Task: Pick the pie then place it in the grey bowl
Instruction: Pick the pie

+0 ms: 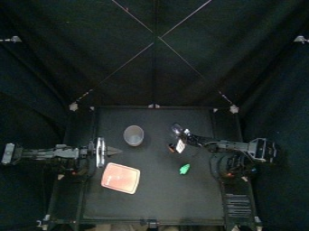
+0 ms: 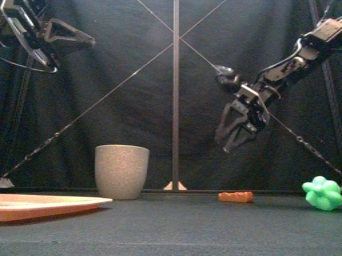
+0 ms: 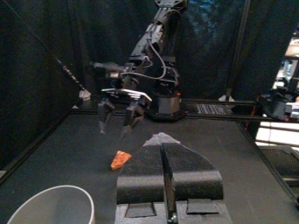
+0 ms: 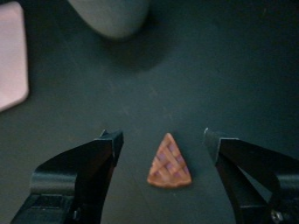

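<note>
The pie (image 2: 237, 197), a small orange-brown lattice wedge, lies flat on the table right of centre. My right gripper (image 2: 241, 125) hangs open well above it, pointing down. In the right wrist view the pie (image 4: 167, 162) lies between and below the spread jaws of the right gripper (image 4: 162, 138), untouched. The tall grey speckled cup (image 2: 122, 171) stands upright and empty to the left of the pie, and it also shows in the top view as the grey cup (image 1: 133, 135). My left gripper (image 3: 170, 175) rests shut at the table's left side, holding nothing.
A flat pink tray (image 1: 122, 177) lies at the front left, near the cup. A green toy (image 2: 321, 192) sits at the right, a little in front of the pie. The left arm (image 1: 54, 153) stays along the left edge.
</note>
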Motion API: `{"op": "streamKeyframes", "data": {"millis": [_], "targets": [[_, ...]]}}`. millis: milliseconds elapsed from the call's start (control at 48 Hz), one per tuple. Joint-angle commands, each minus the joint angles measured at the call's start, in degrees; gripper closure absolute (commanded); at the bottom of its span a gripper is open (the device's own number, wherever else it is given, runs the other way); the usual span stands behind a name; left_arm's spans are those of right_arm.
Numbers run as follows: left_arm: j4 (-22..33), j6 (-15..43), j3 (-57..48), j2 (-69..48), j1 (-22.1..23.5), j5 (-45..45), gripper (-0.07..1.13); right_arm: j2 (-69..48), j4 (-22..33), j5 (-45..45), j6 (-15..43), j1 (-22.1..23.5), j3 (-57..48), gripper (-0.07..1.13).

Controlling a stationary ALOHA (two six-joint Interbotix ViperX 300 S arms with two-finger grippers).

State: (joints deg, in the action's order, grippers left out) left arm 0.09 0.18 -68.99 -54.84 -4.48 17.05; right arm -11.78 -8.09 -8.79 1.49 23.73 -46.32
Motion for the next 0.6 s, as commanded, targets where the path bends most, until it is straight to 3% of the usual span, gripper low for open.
{"op": "streamKeyframes", "data": {"millis": [21,292,604], "targets": [[0.0,0.0,0.62,0.26,-0.26,0.44,1.04,3.52,0.7,-11.6,-0.18,0.88,5.98,0.0],[0.09,0.0,0.09,0.26,-0.35,0.53,1.04,16.17,7.12,-29.71,0.0,0.97,16.79,0.0],[0.09,-0.09,-0.7,0.26,-0.44,0.53,1.04,21.01,7.65,-32.96,0.09,0.62,21.27,0.0]]}}
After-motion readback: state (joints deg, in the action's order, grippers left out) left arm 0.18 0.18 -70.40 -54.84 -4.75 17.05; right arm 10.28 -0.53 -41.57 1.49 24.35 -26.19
